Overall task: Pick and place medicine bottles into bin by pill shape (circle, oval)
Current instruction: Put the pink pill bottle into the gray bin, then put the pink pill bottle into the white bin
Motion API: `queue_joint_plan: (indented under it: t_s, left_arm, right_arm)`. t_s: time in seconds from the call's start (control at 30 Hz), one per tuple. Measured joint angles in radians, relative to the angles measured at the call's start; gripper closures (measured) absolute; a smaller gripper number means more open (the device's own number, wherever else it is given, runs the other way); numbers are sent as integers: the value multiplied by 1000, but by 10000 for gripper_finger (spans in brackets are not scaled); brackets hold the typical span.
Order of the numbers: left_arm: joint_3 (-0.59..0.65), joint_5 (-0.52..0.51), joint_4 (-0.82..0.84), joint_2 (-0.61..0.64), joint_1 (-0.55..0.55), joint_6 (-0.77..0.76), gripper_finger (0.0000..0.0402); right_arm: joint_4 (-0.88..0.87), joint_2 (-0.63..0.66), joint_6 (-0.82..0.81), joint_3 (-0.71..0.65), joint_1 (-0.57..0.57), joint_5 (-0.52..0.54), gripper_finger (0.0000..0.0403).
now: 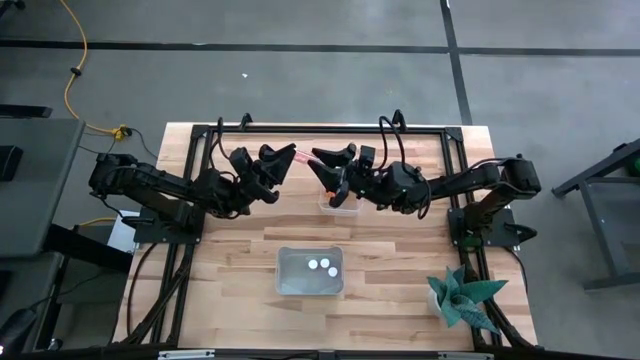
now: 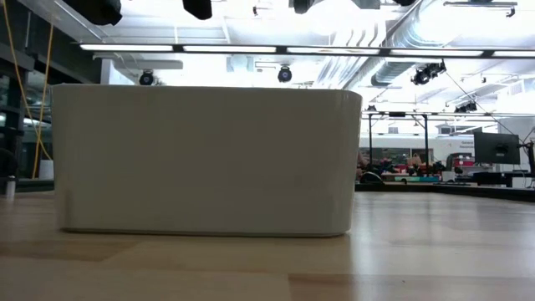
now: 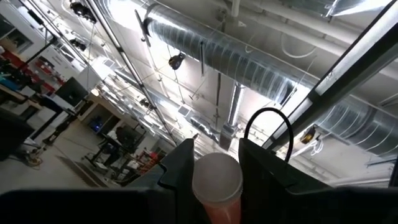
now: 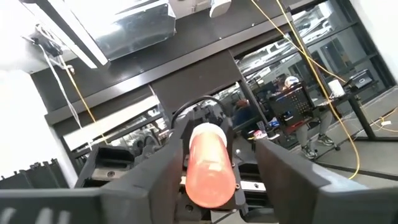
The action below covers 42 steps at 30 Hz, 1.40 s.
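Wooden slat tabletop [image 1: 390,270] under both dark arms. Item: one orange see-through medicine bottle with round white cap [image 1: 304,156], raised above the table's far side, between the grippers. Left gripper [image 1: 283,160]: jaws clamped on its capped end. Right gripper [image 1: 328,163]: jaws spread wide around the other end. Grey rectangular bin [image 1: 284,270] near the front holds three small white discs [image 1: 322,265].

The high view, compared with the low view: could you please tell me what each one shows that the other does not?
Only the high view shows both arms meeting above the table, the left hand holding a medicine bottle at the open right hand, three small white discs inside the near bin, and a plant. Only the low view shows ceiling lights and a monitor. Both show the wooden table and, apparently, that bin.
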<state>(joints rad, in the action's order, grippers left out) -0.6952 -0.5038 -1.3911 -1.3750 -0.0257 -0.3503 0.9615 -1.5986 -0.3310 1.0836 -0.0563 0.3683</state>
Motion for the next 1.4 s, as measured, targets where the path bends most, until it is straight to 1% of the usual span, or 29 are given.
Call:
queue_joint_plan:
  t_s: [0.07, 0.17, 0.37, 0.5, 0.57, 0.7, 0.8, 0.9, 1.07, 1.3, 1.4]
  left_arm:
    - [0, 0, 2, 3, 0, 19, 299]
    - [0, 0, 0, 6, 0, 28, 301]
    - [0, -1, 3, 6, 0, 45, 302]
    - [0, 21, 35, 26, 0, 70, 302]
    - [0, 39, 101, 57, 0, 84, 304]
    - [0, 97, 327, 155, 0, 85, 308]
    - [0, 134, 524, 231, 0, 84, 314]
    - [0, 135, 643, 276, 1, 85, 321]
    - [0, 135, 684, 297, 0, 92, 328]
    - [0, 135, 725, 297, 0, 92, 328]
    - [0, 146, 739, 297, 0, 91, 328]
  right_arm:
    - [-10, 10, 15, 0, 0, 6, 190]
    - [-50, 30, 22, 0, 0, 7, 178]
    - [-114, 82, 80, 0, 0, 9, 176]
    - [-189, 147, 143, 0, 0, 9, 176]
    - [-261, 195, 172, 0, 0, 9, 176]
    - [-431, 297, 204, 0, 0, 9, 176]
    - [-515, 365, 209, 0, 0, 16, 176]
    - [-562, 410, 224, 0, 0, 42, 176]
    - [-614, 439, 227, 0, 0, 44, 175]
    - [-658, 440, 198, 0, 0, 44, 175]
    - [-723, 440, 117, 0, 1, 45, 175]
